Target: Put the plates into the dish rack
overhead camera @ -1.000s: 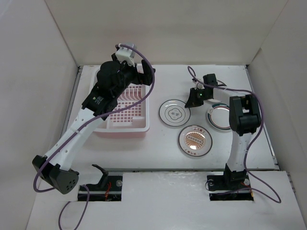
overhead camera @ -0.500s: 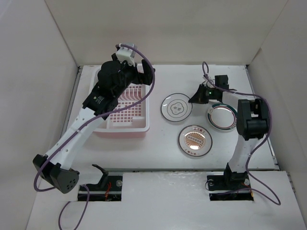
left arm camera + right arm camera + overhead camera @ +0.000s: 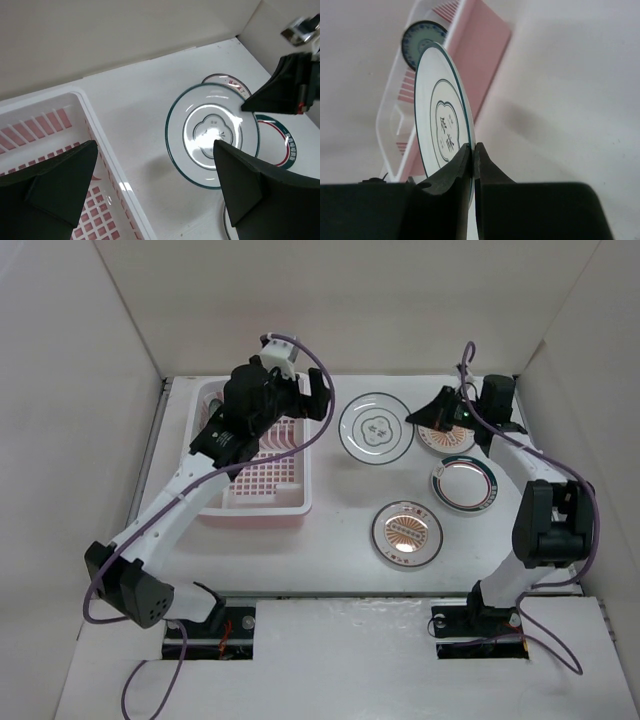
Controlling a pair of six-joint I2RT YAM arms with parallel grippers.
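Nearest the arm bases, the orange sunburst plate (image 3: pixel 406 533) lies flat on the table (image 3: pixel 340 550), with the green-rimmed plate (image 3: pixel 463 485) just beyond it. Farther back, the right claw (image 3: pixel 428 420) pinches the right rim of the white grey-ringed plate (image 3: pixel 375 428), which is clear of the table. To its left, the left claw (image 3: pixel 312 405) gapes wide above the far right corner of the dish rack (image 3: pixel 255 502).

Glaze and plastic
The white plate (image 3: pixel 375 428) shines like glazed ceramic; the dish rack (image 3: pixel 262 506) is smooth plastic; table (image 3: pixel 330 550) matt.
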